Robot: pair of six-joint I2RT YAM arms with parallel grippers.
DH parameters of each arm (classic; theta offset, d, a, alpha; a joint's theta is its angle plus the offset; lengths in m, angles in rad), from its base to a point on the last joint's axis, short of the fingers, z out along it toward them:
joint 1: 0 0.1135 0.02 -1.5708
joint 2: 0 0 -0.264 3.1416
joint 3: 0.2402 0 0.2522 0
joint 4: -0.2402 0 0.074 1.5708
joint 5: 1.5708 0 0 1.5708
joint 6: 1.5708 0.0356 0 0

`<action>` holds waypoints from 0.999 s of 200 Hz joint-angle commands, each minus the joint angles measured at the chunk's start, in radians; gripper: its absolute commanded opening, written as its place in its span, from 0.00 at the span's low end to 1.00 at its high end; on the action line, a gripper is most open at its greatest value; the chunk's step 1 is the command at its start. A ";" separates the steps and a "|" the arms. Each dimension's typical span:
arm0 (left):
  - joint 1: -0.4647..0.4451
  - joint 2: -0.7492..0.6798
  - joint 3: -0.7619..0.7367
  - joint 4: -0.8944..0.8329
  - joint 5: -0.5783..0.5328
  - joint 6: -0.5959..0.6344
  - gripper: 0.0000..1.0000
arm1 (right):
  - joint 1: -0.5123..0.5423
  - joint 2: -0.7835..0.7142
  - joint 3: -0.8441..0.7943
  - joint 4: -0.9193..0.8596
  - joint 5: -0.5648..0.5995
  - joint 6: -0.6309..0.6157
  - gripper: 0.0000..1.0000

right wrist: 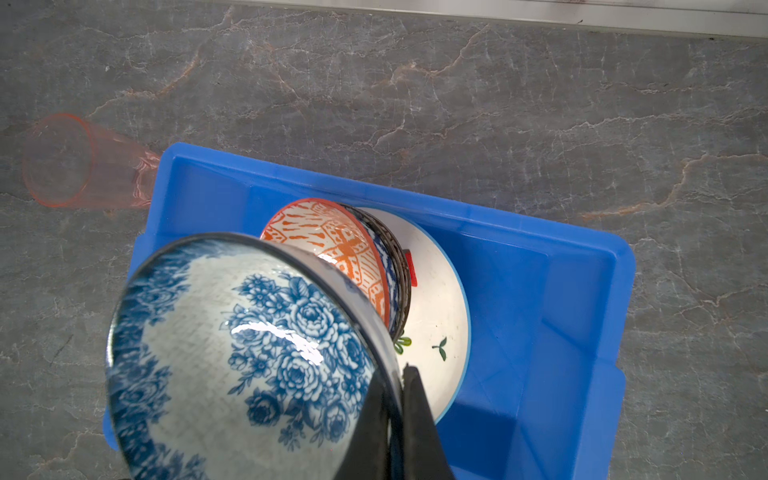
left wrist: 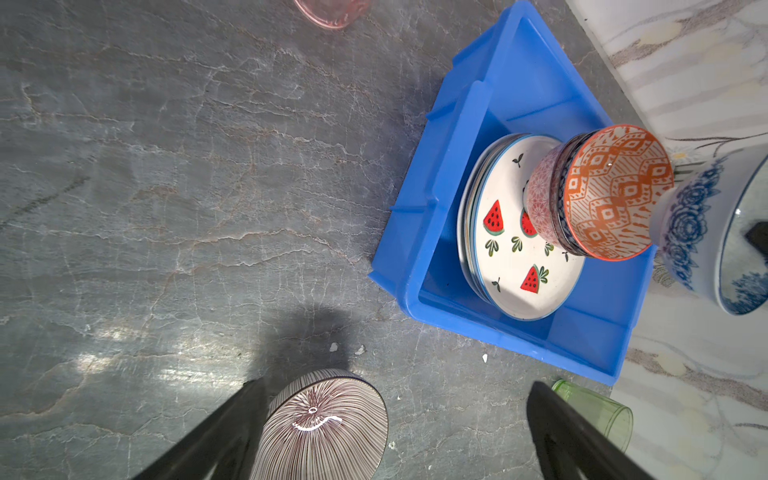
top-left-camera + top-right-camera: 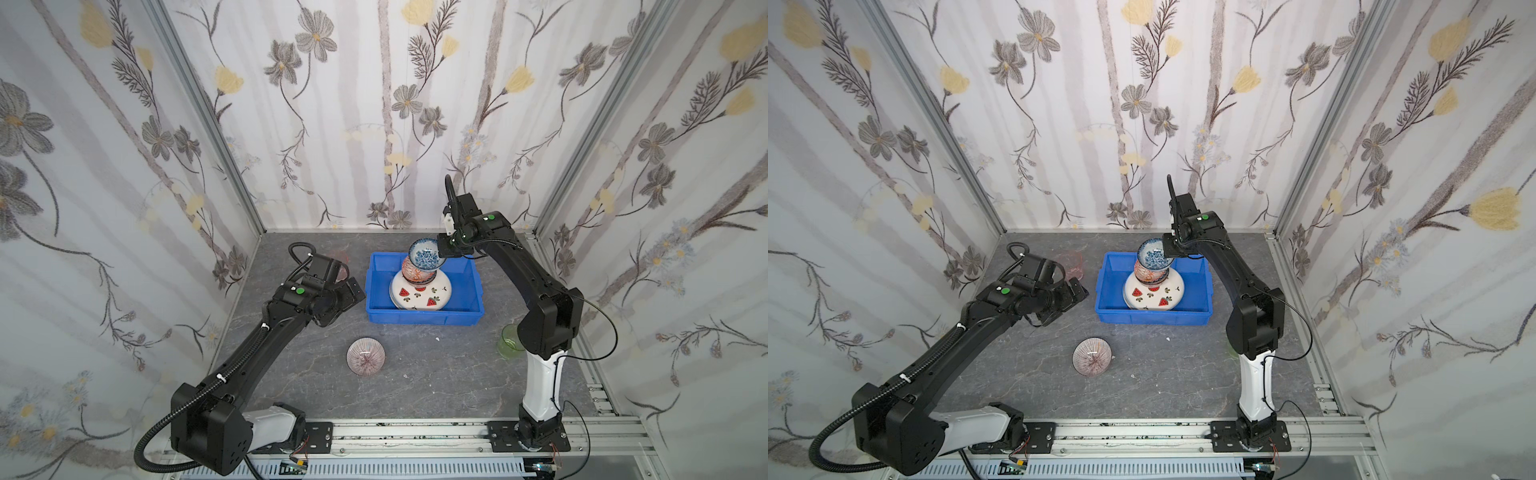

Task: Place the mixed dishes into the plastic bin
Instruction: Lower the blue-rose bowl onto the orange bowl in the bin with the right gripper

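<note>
The plastic bin (image 3: 424,316) (image 3: 1152,318) holds a watermelon plate (image 3: 420,298) on other plates, with an orange bowl (image 3: 417,272) on stacked bowls. My right gripper (image 3: 444,254) (image 1: 395,409) is shut on the rim of a blue-white bowl (image 3: 426,255) (image 1: 232,353), held tilted just above the orange bowl (image 1: 332,241). My left gripper (image 3: 349,302) (image 2: 395,440) hangs open and empty left of the bin. A red-striped bowl (image 3: 365,357) (image 2: 320,428) sits on the table in front of the bin.
A pink cup (image 3: 1071,264) (image 1: 83,162) stands upright behind the left gripper, by the bin's far left corner. A green cup (image 3: 509,343) (image 2: 598,411) stands right of the bin, partly behind the right arm. Patterned walls close in three sides.
</note>
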 commanded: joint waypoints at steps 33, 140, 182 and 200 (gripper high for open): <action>0.000 -0.061 -0.044 0.024 -0.027 -0.047 1.00 | 0.002 0.073 0.041 0.067 -0.030 -0.011 0.00; -0.002 -0.110 -0.104 0.030 -0.024 -0.074 1.00 | 0.003 0.108 -0.021 0.111 -0.031 -0.016 0.00; -0.002 -0.115 -0.114 0.031 -0.028 -0.086 1.00 | 0.004 0.106 -0.042 0.130 -0.044 -0.018 0.00; -0.002 -0.115 -0.117 0.032 -0.029 -0.090 1.00 | 0.006 0.107 -0.042 0.133 -0.046 -0.022 0.00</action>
